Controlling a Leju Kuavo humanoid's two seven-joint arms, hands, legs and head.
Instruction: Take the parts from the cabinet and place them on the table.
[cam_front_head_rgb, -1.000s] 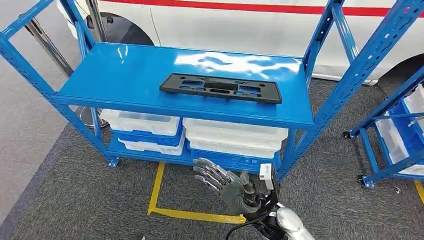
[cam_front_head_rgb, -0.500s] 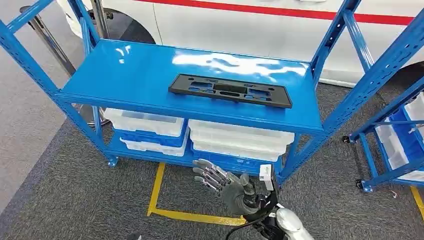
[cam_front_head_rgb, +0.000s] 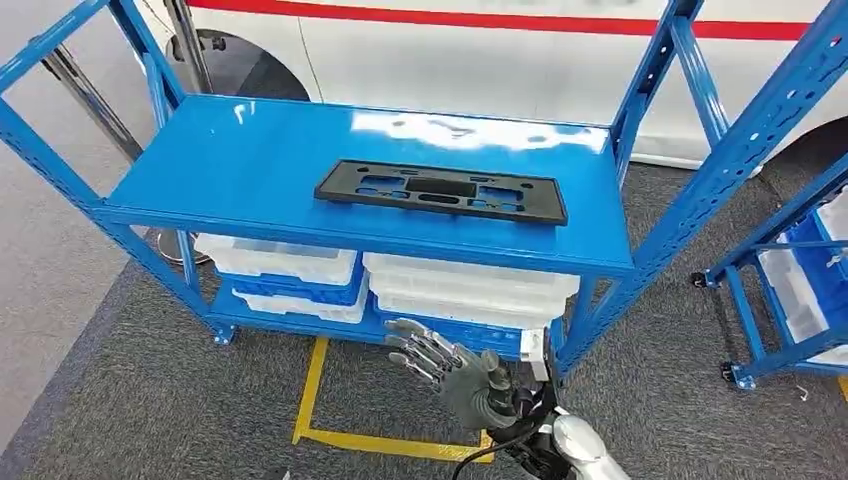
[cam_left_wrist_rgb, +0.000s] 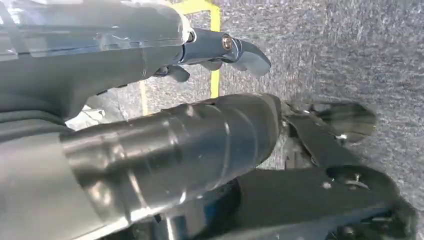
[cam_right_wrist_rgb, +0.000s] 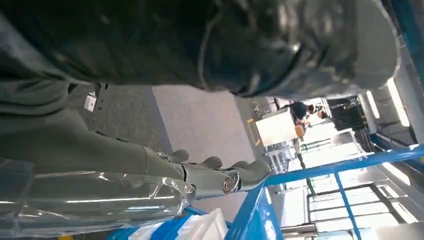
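One black part (cam_front_head_rgb: 441, 191) on the rack (cam_front_head_rgb: 250, 160); right robot hand (cam_front_head_rgb: 450, 368) empty, fingers spread.

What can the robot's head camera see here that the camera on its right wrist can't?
The head view takes in the whole blue rack, the flat black part lying on its top shelf, the white bins beneath, and yellow floor tape. The right wrist view looks past the hand to a bright hall in the distance. Both share the right hand, open and holding nothing, and blue rack framing.
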